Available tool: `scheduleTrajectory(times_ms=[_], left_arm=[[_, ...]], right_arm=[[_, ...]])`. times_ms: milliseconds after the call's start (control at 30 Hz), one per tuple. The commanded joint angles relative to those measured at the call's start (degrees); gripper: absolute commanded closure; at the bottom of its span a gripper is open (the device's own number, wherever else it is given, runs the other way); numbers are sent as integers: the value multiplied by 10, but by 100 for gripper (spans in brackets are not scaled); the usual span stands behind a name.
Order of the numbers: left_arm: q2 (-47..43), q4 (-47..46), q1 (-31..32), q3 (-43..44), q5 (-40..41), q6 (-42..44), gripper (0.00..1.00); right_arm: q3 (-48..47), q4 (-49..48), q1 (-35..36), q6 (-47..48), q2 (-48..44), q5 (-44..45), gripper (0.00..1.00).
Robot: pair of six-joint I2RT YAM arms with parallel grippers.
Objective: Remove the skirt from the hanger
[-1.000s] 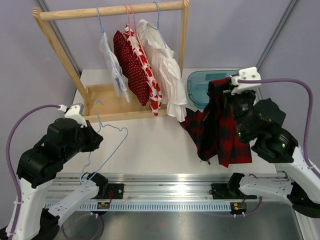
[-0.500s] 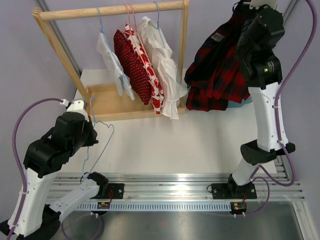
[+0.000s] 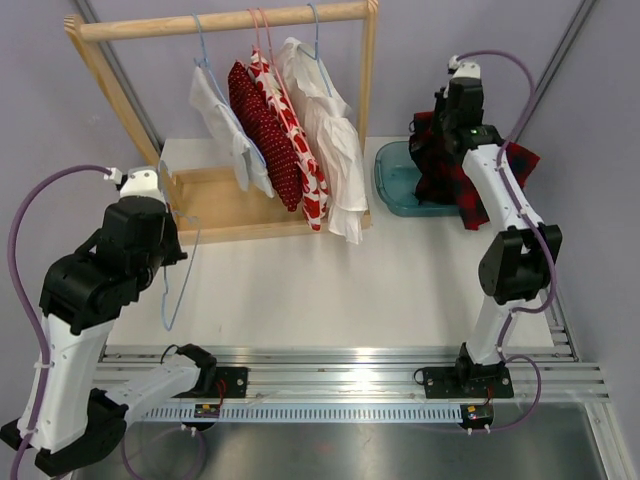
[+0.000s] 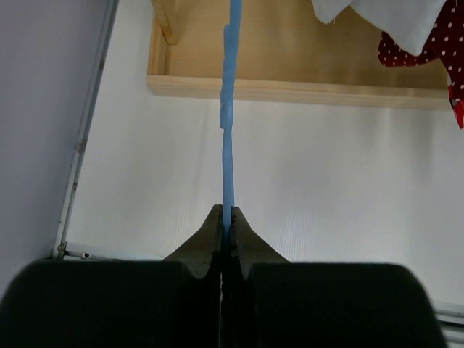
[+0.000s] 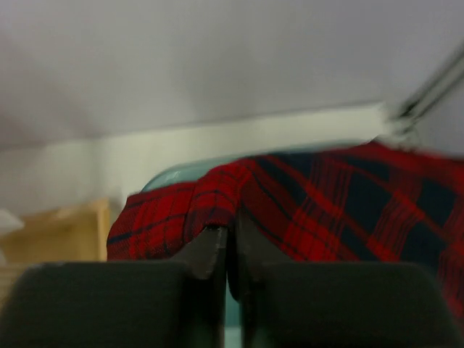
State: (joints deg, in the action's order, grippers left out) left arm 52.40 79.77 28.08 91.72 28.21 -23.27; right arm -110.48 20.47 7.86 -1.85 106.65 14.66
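Observation:
The red and black plaid skirt (image 3: pixel 445 165) hangs from my right gripper (image 3: pixel 452 125) over the blue bin (image 3: pixel 392 180) at the back right. In the right wrist view the gripper (image 5: pixel 230 233) is shut on a fold of the skirt (image 5: pixel 304 210). My left gripper (image 3: pixel 165 230) is shut on the bare light blue wire hanger (image 3: pixel 178 275), held at the left above the table. In the left wrist view the hanger wire (image 4: pixel 229 130) runs straight up from the shut gripper (image 4: pixel 225 217).
A wooden rack (image 3: pixel 220 22) stands at the back left with several hung garments: a white top (image 3: pixel 220 125), a red dotted one (image 3: pixel 265 135) and a white ruffled one (image 3: pixel 325 130). Its wooden base (image 3: pixel 215 205) lies near my left gripper.
My right arm swung the skirt from high up down over the blue bin. My left arm rose and drew back toward the left with the hanger.

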Motion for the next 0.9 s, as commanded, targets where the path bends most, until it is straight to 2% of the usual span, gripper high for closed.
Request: scheduleTrajectory(times_ms=[0, 33, 67, 100, 267, 400, 500, 633, 867], left_arm=[[30, -43, 0, 49, 76, 36, 100], [40, -53, 0, 70, 85, 43, 100], [55, -61, 0, 83, 98, 50, 100], [64, -71, 0, 95, 104, 67, 100], [108, -173, -2, 169, 140, 139, 100], [117, -309, -22, 170, 148, 227, 100], [150, -369, -63, 204, 98, 228, 100], [218, -406, -121, 248, 29, 239, 100], [326, -412, -235, 344, -182, 162, 100]], right_arm=[[28, -61, 2, -92, -16, -143, 78], [51, -65, 2, -106, -20, -185, 52], [61, -68, 2, -112, -28, -199, 8], [72, -68, 3, -119, -35, -205, 1], [195, -98, 2, -190, -129, -216, 1], [321, -157, 2, -238, -211, -263, 1], [398, -181, 3, -262, -252, -289, 1], [422, -170, 3, -267, -279, -309, 0], [454, -164, 3, -262, -324, -321, 1]])
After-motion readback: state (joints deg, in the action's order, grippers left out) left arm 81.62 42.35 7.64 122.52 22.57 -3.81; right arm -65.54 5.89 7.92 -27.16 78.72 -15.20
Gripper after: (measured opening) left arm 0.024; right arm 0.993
